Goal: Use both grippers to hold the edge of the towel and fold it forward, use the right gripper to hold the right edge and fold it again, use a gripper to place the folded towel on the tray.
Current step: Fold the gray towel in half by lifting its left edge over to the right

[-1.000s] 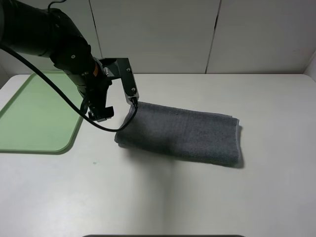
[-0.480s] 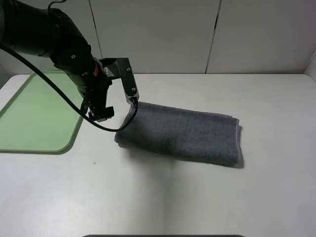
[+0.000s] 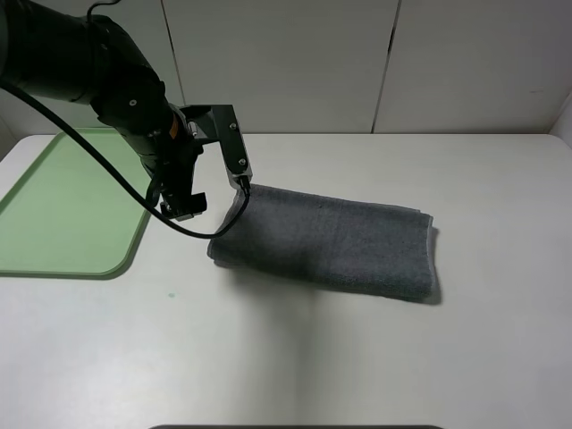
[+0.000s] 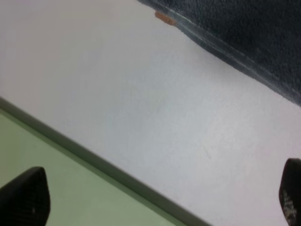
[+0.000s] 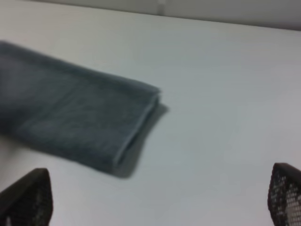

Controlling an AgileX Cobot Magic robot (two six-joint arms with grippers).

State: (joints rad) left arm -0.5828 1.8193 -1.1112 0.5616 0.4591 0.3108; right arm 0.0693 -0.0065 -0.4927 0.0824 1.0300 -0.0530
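Grey terry towel [image 3: 331, 241] lies where it was a second ago: no shift that I can see between the earlier exterior views and this one. My left arm has not moved either.

The towel sits mid-table as a long band, slightly skewed and folded. It is soft and fuzzy, with rounded corners. The layers show at its right end in the right wrist view. A hemmed edge with a small orange tag [image 4: 164, 18] shows in the left wrist view.

My left claw [image 3: 214, 192] is spread wide and holds nothing. Both black finger tips are left of the towel's back left corner, high over the table. One finger hangs over the bare strip between the towel and the tray [image 3: 63, 206]. A black cable [image 3: 192, 232] loops under the wrist.

My right claw [image 5: 155, 195] is out of the exterior view. In its own wrist view the two meshed black finger tips stand far apart, empty, with the towel's right end ahead of them.

The tray is pale green plastic, flat, with a raised rim and rounded corners. It is on the left of the table [image 3: 357, 357], apart from the towel. The table is matte white and smooth. The wall [image 3: 286, 63] behind has plain white panels with dark seams.
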